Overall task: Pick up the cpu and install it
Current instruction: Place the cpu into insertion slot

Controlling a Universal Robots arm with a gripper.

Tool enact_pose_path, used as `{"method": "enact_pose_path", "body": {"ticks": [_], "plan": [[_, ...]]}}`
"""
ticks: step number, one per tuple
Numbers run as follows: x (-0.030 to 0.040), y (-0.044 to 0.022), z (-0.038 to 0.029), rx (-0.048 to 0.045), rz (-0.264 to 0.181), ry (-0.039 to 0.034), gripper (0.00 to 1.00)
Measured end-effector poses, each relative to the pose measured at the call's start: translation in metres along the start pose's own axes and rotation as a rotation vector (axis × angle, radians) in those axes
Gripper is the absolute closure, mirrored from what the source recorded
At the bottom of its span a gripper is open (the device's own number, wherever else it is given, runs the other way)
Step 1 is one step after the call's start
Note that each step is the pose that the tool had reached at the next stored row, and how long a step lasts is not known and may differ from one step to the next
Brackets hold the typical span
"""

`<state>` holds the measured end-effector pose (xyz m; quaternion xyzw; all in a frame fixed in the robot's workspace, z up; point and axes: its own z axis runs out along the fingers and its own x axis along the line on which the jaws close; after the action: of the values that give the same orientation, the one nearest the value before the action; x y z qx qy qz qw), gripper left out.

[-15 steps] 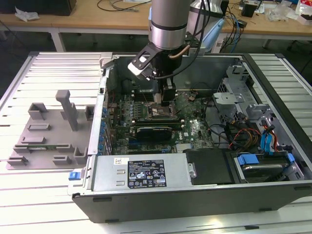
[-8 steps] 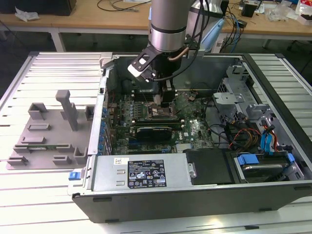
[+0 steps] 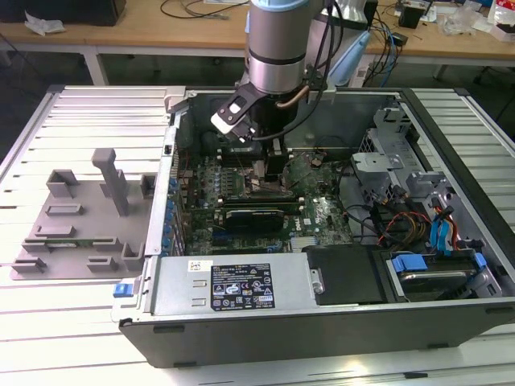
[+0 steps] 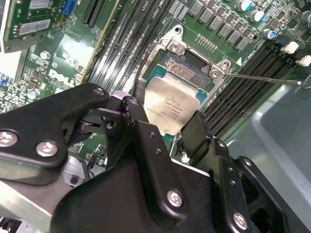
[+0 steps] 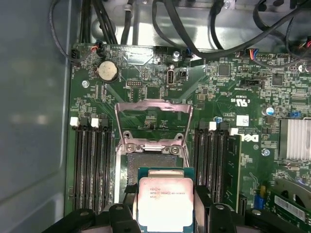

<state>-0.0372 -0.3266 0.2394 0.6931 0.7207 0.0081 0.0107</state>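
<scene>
Just above the centre of the exterior view, my tool [image 3: 271, 171] grips the cpu [image 5: 166, 201] by its edges close over the open socket [image 5: 148, 160], and I fear a tilted or misaligned descent would bend the contacts.

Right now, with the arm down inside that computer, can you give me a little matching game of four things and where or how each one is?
Things:
1 cpu
2 socket cover frame
3 coin battery
4 grey tray

States:
A lying outside the computer case
B clamped in the end effector
C flipped open
D round disc near the edge of the board

Pairs: 1-B, 2-C, 3-D, 4-A.
</scene>
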Motion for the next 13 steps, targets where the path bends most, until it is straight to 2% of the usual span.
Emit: {"method": "enact_pose_path", "body": {"ticks": [3, 6, 10, 13], "plan": [[0.0011, -0.0002, 0.0076, 0.0, 0.0, 0.0, 0.45], [0.0018, -0.0003, 0.0117, 0.0, 0.0, -0.0001, 0.45], [0.0083, -0.0001, 0.0181, 0.0, 0.0, 0.0, 0.45], [0.0095, -0.0002, 0.0234, -0.0001, 0.0, 0.0, 0.45]]}}
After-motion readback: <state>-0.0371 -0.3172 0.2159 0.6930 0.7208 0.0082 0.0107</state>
